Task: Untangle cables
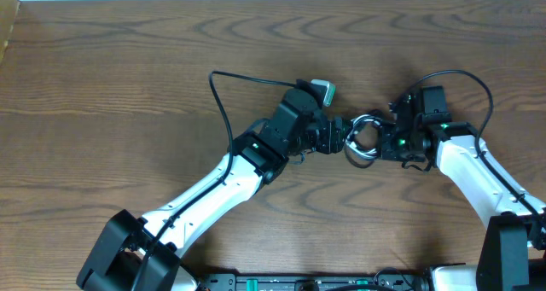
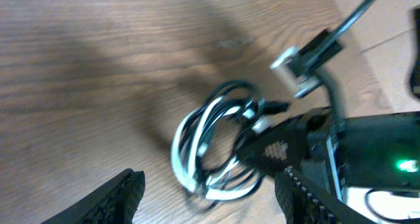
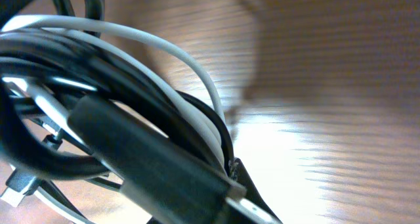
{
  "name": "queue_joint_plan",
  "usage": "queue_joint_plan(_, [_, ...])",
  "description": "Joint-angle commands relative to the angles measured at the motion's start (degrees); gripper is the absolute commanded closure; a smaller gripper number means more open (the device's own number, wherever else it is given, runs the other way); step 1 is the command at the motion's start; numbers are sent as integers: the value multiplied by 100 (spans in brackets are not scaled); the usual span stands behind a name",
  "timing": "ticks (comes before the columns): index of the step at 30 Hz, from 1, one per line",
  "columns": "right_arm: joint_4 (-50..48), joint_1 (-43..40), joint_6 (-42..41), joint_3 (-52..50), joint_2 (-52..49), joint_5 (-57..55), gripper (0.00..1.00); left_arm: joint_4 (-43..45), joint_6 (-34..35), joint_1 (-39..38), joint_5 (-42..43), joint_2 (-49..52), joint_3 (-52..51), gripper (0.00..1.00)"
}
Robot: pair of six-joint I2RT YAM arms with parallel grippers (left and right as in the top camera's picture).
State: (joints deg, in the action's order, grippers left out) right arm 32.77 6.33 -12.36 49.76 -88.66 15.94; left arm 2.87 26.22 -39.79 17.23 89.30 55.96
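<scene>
I'm at the pulling-apart step; my right gripper (image 1: 386,142) is clenched on the cables (image 1: 365,142) (one coiled black-and-white bundle between the arms); my left gripper (image 1: 343,141) stands open beside it, empty; next, I'd pinch one loop and draw outward.

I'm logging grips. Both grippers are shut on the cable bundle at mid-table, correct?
No. Only the right gripper is shut on the cable bundle; the left gripper is open, its fingers spread wide, as the left wrist view shows. The bundle is at mid-table.
</scene>
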Motion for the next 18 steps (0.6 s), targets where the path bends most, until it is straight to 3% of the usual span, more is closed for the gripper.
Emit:
queue_joint_plan(1, [-28, 15, 990, 4, -11, 1353, 99, 107, -131, 138, 328, -133, 63, 32])
queue_joint_plan(5, [-48, 15, 1554, 7, -4, 2347, 99, 103, -271, 275, 289, -131, 63, 32])
queue_joint_plan(13, [-181, -7, 1639, 7, 22, 2815, 99, 52, -608, 520, 293, -129, 52, 32])
queue_joint_plan(18, [-345, -24, 1672, 7, 138, 2815, 99, -15, -629, 549, 457, -50, 52, 42])
